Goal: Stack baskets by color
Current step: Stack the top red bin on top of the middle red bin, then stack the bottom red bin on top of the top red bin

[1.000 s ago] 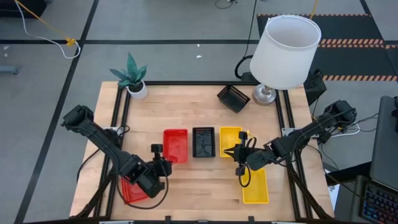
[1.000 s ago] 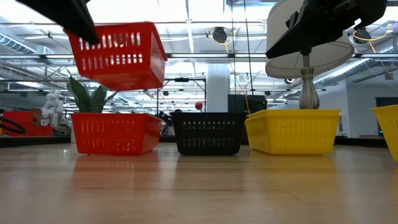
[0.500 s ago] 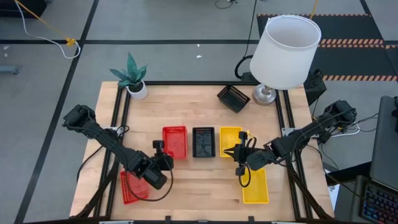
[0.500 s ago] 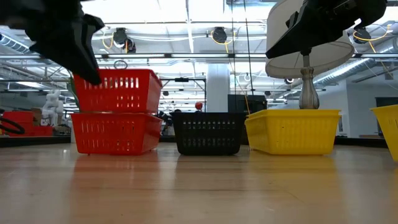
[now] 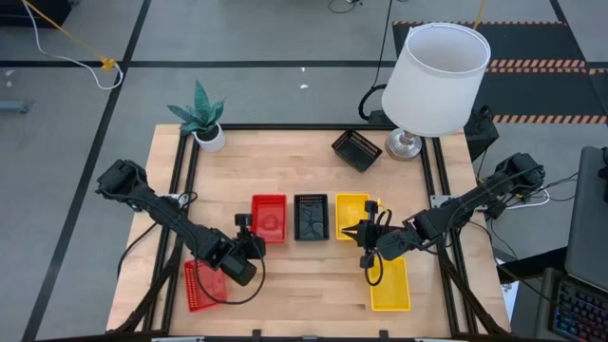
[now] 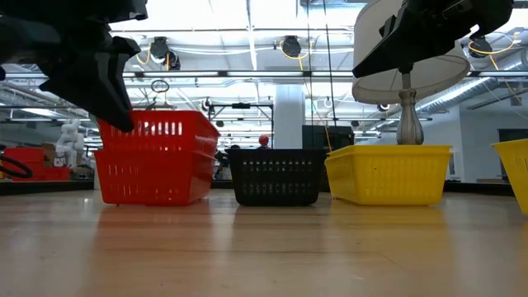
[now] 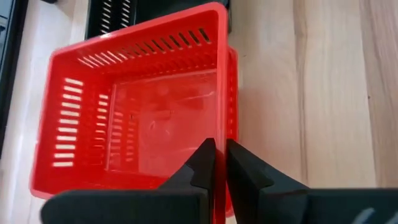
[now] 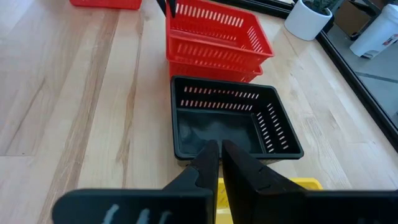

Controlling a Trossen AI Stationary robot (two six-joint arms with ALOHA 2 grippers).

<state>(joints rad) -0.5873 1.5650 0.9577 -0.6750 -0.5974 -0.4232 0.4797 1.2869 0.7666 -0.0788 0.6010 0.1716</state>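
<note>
A third red basket (image 5: pixel 201 286) is waiting at the table's left front corner. The left gripper (image 7: pixel 219 163), fingers pinched narrowly on the near wall, is seating the upper red basket (image 6: pixel 157 132), airborne a second ago, into the lower red basket (image 6: pixel 148 180); that pair is nearly nested. The black basket (image 5: pixel 311 216) sits between red and yellow. The right gripper (image 8: pixel 215 155) is hovering closed, empty, over the yellow basket (image 5: pixel 352 214).

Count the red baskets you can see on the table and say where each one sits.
3. Two are nested at the left end of the middle row, the upper red basket in the lower red basket. A single red basket lies near the table's front left corner.
</note>
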